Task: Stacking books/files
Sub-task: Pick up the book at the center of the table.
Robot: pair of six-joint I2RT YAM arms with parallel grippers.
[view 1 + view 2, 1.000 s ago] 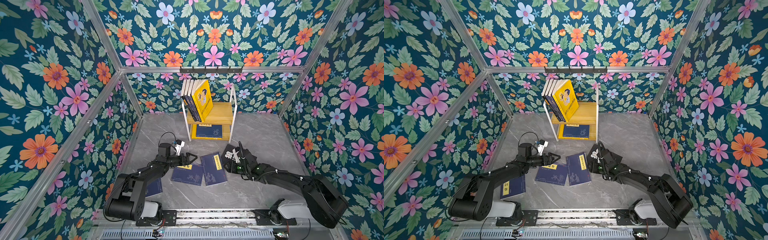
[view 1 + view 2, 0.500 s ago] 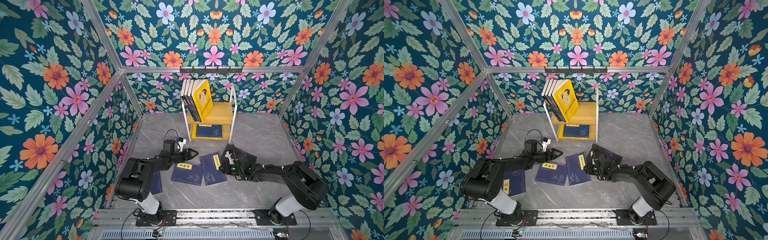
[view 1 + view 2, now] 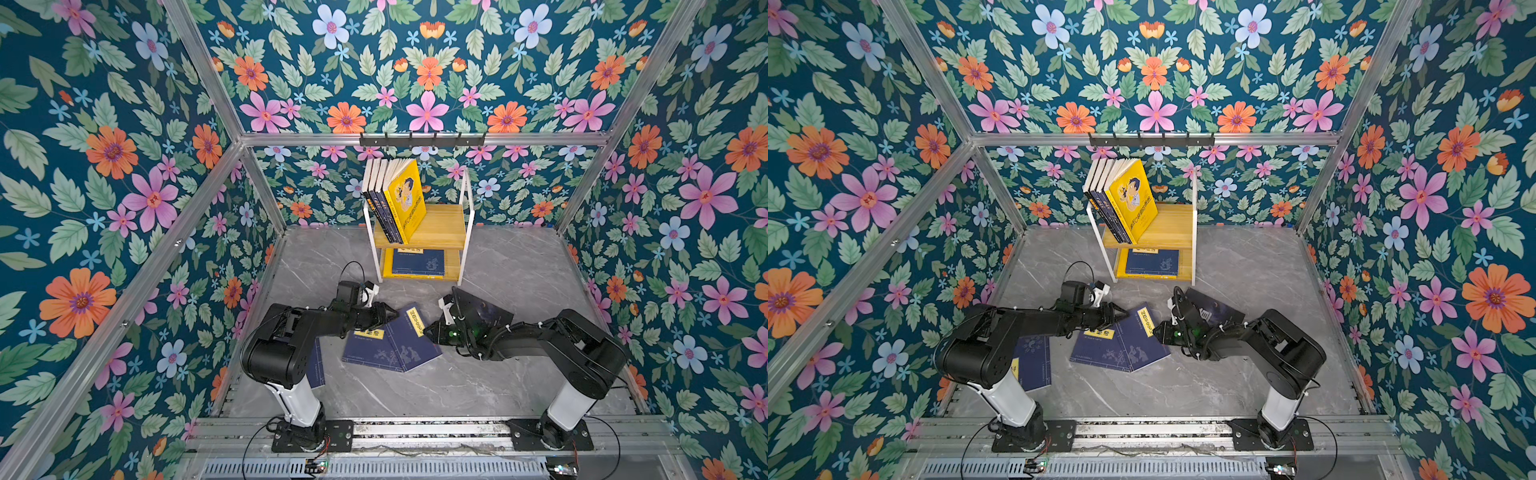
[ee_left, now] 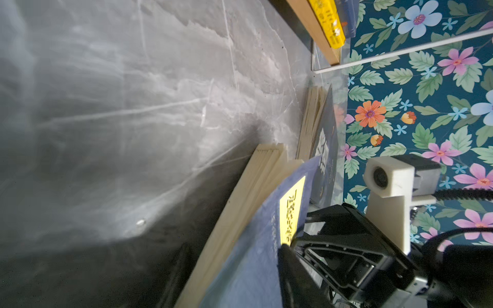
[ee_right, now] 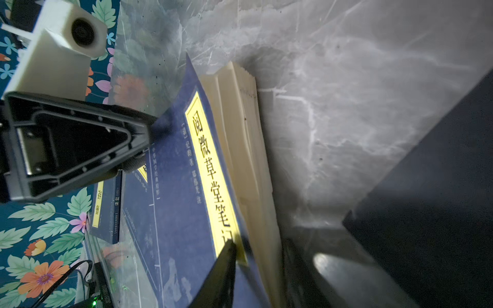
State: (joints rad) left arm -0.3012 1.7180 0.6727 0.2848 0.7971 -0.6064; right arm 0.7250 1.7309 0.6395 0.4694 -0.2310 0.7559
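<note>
Contact is the change: a second ago the left gripper stood wide beside the books, and the thin navy paperback with a yellow title label lay flat in the lower middle of both top views. Now both grippers meet that navy paperback from opposite ends. It sits tilted, partly over a second navy book on the grey marble tabletop.

The right gripper has its jaws clamped on the label edge. The right wrist view shows one finger pressed on the cover, with the cream pages fanned beside it. The left jaws have narrowed around the far corner, but I cannot tell whether they pinch it.

No lift is under way yet; the book is probably bound for the white-framed wooden shelf in the upper middle, where a row of books stands upright. The cover bows away from the pages, so a grip on the cover alone could let the pages sag. A black book behind the right arm and another navy one under the left arm are not yet stacked.
</note>
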